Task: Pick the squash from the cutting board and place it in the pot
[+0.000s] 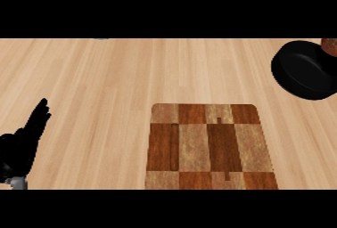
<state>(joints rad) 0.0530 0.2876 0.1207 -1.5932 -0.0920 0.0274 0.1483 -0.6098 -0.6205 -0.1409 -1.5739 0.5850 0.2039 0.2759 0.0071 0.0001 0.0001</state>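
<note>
A checkered wooden cutting board [211,147] lies at the lower middle of the counter, and nothing rests on its top. No squash shows in the head view. The black pot [306,69] stands at the upper right, its dark inside facing me, partly cut by the right edge. My left hand [23,142] rests open at the left edge, fingers straight and pointing up, well apart from the board. My right hand is out of view.
A reddish-brown thing [330,46] peeks in at the right edge over the pot's rim; I cannot tell what it is. A small grey thing [100,38] touches the far edge. Light wooden counter [99,89] spreads between hand, board and pot.
</note>
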